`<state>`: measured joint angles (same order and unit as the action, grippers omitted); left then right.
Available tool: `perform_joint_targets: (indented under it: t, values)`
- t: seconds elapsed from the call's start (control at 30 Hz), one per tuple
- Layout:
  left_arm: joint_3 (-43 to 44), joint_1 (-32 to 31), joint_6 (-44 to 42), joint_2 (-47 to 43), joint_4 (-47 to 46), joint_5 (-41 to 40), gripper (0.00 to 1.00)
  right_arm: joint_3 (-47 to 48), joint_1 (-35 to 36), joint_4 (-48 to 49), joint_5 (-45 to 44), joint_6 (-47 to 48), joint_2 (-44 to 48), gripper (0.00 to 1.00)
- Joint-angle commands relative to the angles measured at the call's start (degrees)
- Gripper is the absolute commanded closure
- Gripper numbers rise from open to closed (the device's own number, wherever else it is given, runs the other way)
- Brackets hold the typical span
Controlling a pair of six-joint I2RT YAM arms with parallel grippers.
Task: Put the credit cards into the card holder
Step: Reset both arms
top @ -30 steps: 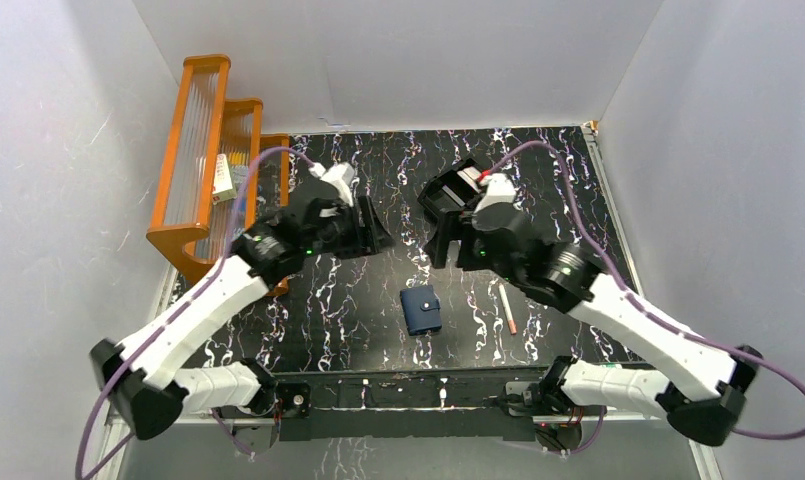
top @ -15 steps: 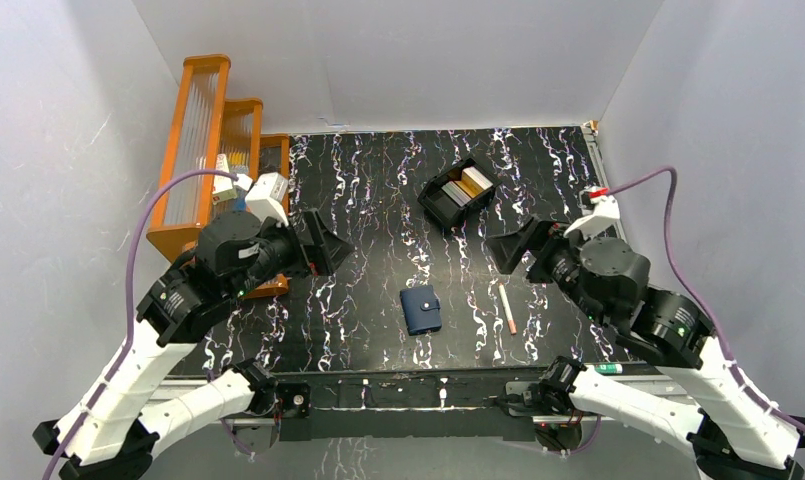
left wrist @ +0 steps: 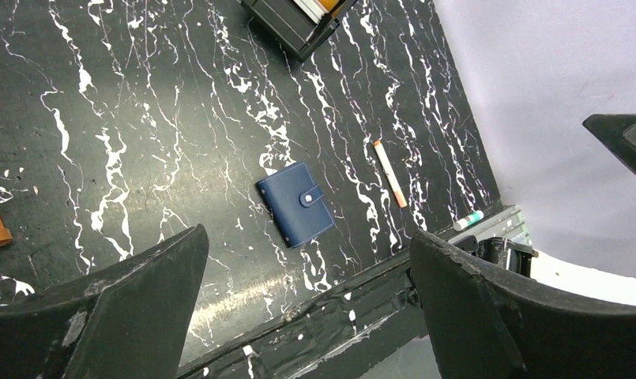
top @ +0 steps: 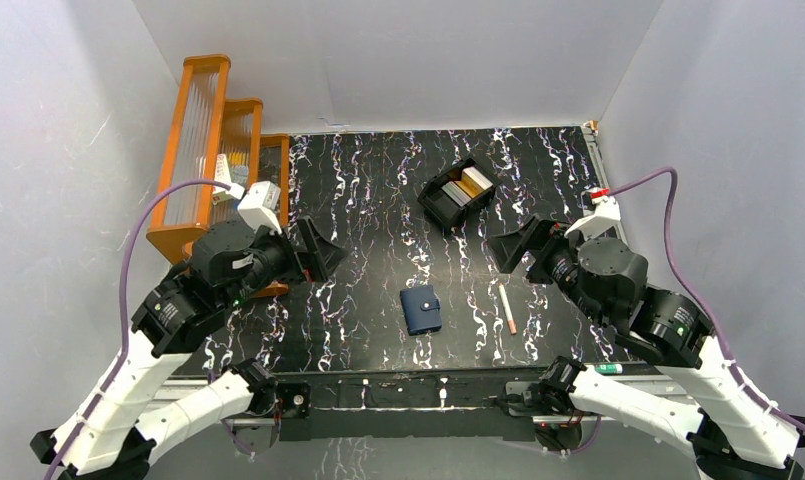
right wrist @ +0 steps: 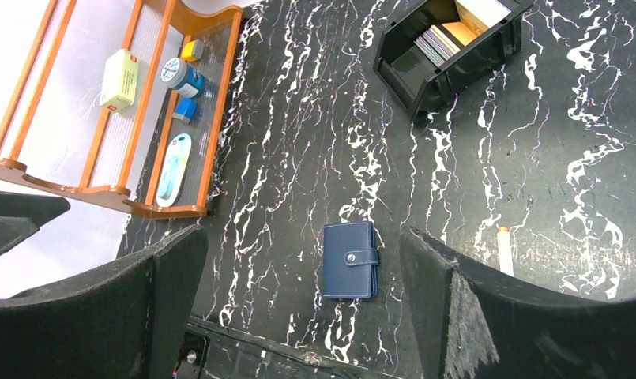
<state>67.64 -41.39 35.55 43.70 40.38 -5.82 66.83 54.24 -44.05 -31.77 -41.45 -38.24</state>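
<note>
White walls [top: 398,60] box in a glossy black marbled table [top: 358,200], and that sheen is the worry: the soft card holder [top: 421,310], snapped shut near the front edge, could skate when nudged. Orange rack [top: 193,150] far to its left. The left gripper [top: 323,248] and right gripper [top: 508,250] hover either side of it, jaws spread wide, empty. Behind it, a black box [top: 438,210] packs the credit cards [top: 466,185] on edge, so one pinch may lift two. A thin stick [top: 508,308] lies near its right.
</note>
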Motion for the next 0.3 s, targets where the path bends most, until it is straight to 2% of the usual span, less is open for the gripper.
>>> perform_joint_targets:
  t: [0.0,0.27]
  values:
    - [0.38,-0.19,-0.78,-1.23,-0.66,-1.63,0.01,-0.12,0.15,0.63,-0.62,-0.91,0.01,0.02]
    - [0.42,-0.16,-0.51,-0.99,-0.09,-1.9,0.01,0.06,0.16,0.73,-0.31,-1.12,0.01,0.02]
